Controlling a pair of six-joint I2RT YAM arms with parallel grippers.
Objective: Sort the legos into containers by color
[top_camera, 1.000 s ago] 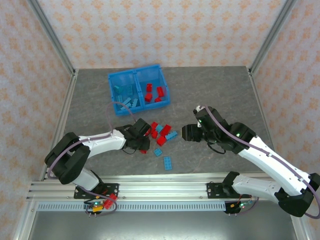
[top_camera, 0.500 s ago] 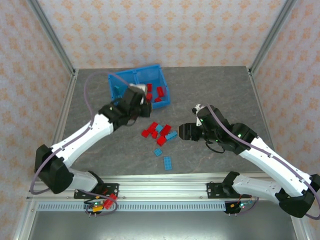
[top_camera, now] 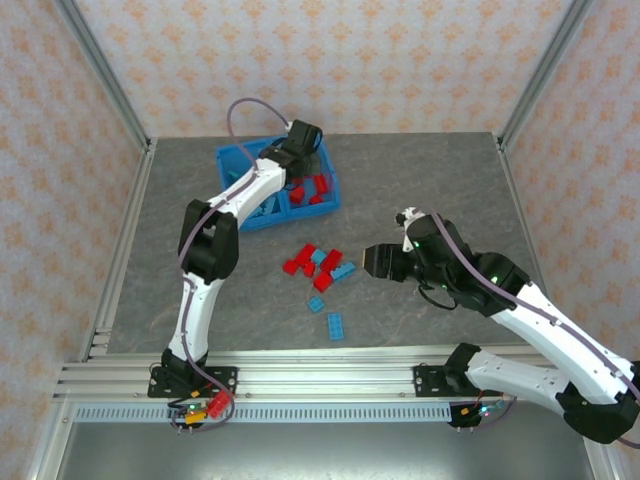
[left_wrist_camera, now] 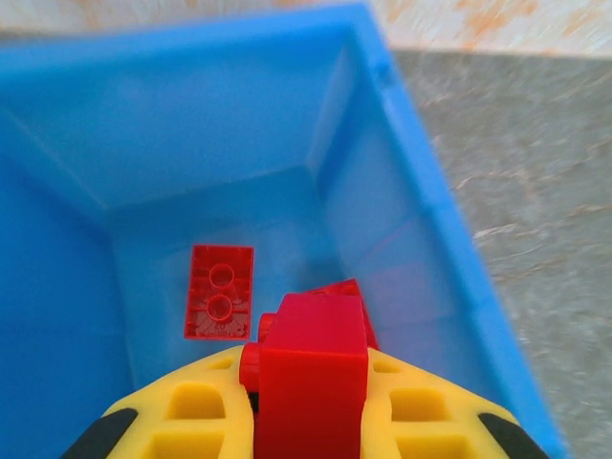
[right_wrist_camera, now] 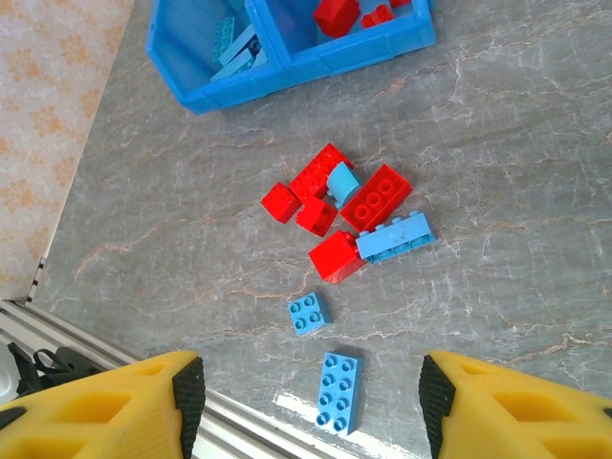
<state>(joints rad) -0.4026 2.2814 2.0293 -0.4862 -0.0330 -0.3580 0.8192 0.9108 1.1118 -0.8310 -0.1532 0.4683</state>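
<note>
While the left gripper [left_wrist_camera: 308,411] hangs over the bin's [top_camera: 232,158] right compartment [left_wrist_camera: 287,220], note that it pinches a red brick [left_wrist_camera: 316,335] above other red bricks [left_wrist_camera: 221,292] inside. The right gripper [right_wrist_camera: 306,397] stands spread wide, well clear of the bin; loose red and light-blue bricks [top_camera: 320,265] lie between it and the bin.

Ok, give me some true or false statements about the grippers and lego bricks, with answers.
1. The left gripper holds a bright-red studded plastic brick above the shallow bright-blue plastic bin. True.
2. The right gripper is shut on a brick. False: it is open and empty.
3. Every brick outside the bin is red. False: loose red bricks and loose light-blue bricks lie on the grey table.
4. The bin's left compartment holds sorted light-blue bricks. True.
</note>
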